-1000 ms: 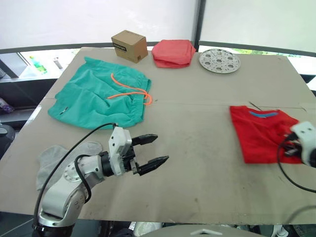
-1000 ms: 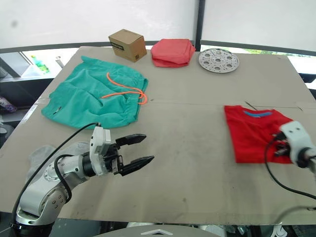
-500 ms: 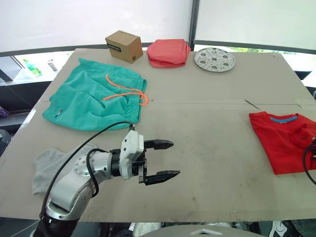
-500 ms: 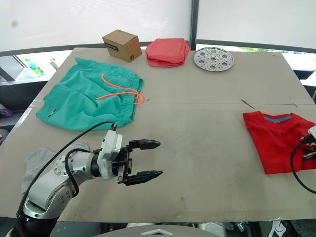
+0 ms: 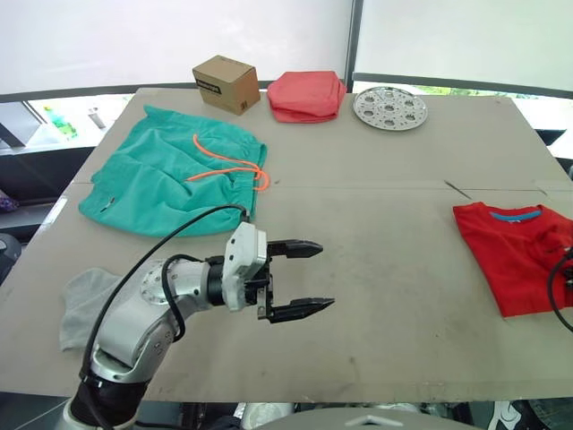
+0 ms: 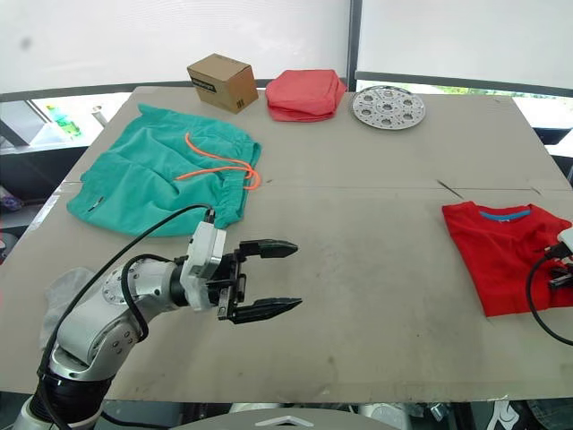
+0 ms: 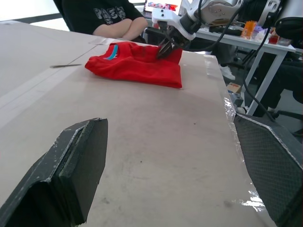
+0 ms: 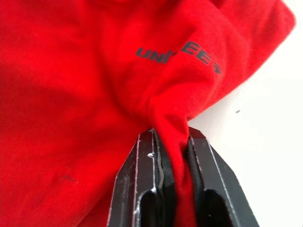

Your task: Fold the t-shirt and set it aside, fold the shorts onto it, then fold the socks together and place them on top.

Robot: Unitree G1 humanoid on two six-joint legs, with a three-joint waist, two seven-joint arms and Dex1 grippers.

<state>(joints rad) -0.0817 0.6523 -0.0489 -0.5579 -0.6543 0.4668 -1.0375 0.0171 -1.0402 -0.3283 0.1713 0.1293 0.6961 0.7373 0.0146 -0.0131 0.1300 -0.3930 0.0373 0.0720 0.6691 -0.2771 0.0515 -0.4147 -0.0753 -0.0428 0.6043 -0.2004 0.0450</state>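
Observation:
The red t-shirt (image 5: pixel 508 256) lies folded at the table's right edge, blue neck band facing the far side. My right gripper (image 8: pixel 169 161) is shut on a bunched fold of the shirt's hem; the left wrist view shows that gripper (image 7: pixel 165 47) at the shirt's far corner. My left gripper (image 5: pixel 326 275) hovers open over bare table near the front middle, holding nothing. Spread flat at the far left are the teal shorts (image 5: pixel 170 175), orange drawstring on top. The grey socks (image 5: pixel 85 296) lie at the near left corner, partly behind my left arm.
Along the table's far edge stand a cardboard box (image 5: pixel 224 83), a folded salmon-pink cloth (image 5: pixel 306 95) and a perforated metal disc (image 5: pixel 389 107). A person (image 7: pixel 113 14) sits beyond the table's right side, where desks and chairs stand.
The t-shirt has been dragged to the right, toward the table's edge, in my right gripper. My left gripper has moved forward and right, and its fingers have stayed as wide open.

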